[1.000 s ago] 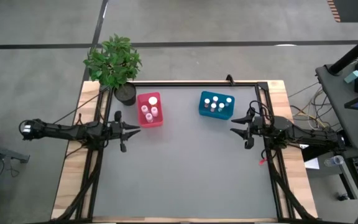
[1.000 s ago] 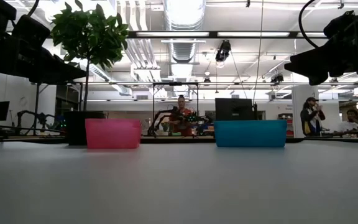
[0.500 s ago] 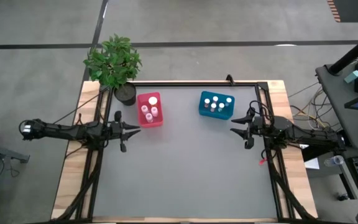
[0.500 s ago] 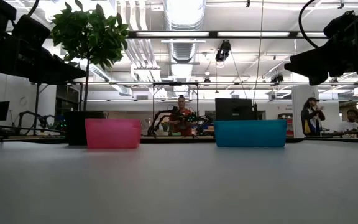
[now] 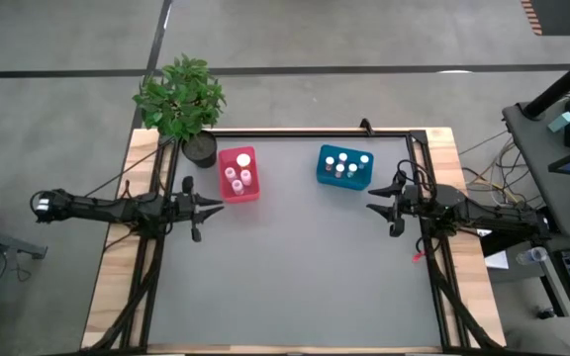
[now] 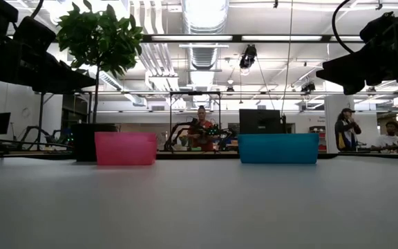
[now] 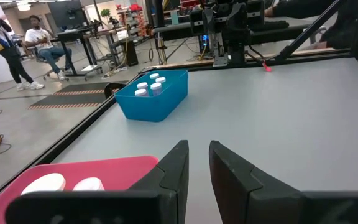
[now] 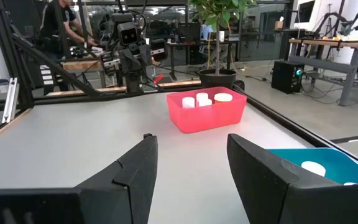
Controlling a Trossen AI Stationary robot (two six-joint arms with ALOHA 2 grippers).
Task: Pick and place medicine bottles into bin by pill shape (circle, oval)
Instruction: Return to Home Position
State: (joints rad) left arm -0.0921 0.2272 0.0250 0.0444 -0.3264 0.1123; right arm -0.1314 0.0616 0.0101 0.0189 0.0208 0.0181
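Observation:
The pink-red bin (image 5: 238, 175) stands at the table's far left and holds four white-capped medicine bottles (image 5: 242, 160). The teal-blue bin (image 5: 344, 167) stands at the far right and holds several white-capped bottles (image 5: 345, 161). My left gripper (image 5: 222, 206) hovers at the table's left edge, just near of the pink bin, its fingers nearly shut and empty (image 7: 197, 163). My right gripper (image 5: 368, 208) hovers at the right edge, near of the teal bin, open and empty (image 8: 191, 163). Both bins rest on their bases in the low view, the pink bin (image 6: 125, 149) and the teal bin (image 6: 278, 148).
A potted plant in a dark round pot (image 5: 199, 148) stands at the far left corner beside the pink bin. A black frame rail (image 5: 310, 132) runs along the far edge. The grey table top (image 5: 295, 267) spreads between and near of the arms. People sit beyond the table (image 6: 345, 129).

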